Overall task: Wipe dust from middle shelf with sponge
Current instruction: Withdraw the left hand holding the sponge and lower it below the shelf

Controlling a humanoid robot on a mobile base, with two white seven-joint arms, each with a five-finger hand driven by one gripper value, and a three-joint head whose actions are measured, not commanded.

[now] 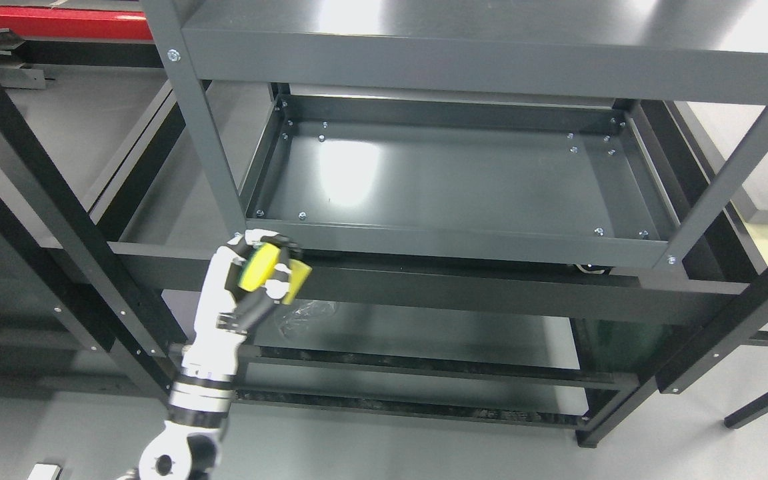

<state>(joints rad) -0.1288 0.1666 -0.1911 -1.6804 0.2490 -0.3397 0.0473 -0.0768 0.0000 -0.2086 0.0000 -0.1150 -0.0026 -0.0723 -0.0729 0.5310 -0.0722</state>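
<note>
Count: one left hand (257,280), one sponge (272,272), one grey metal shelving unit (177,120) with three levels visible.
Sponge: yellow, with a darker green layer showing along its left edge; flat block shape, tilted, right corner sticking out past the fingers.
Sponge location: inside the hand, just below and in front of the front left corner of the middle shelf (451,180); whether it touches that shelf's front lip cannot be told.
Hand state: closed around the sponge, white and black fingers (282,271) wrapped over its face.
Hand pose: raised upward from the lower left, palm side toward the shelving; white forearm (207,360) rising steeply below it, wrist joint near the bottom edge.
Middle shelf: up and to the right of the hand; dark grey tray with raised rim, bolts in its corners, a bright light reflection on its left half.
Top shelf (491,40): well above the hand, same grey metal.
Lower shelf (424,340): right of and below the hand, with a crumpled clear plastic wrapper (304,313) just beside the fingers.
Left upright post: directly above the hand.
</note>
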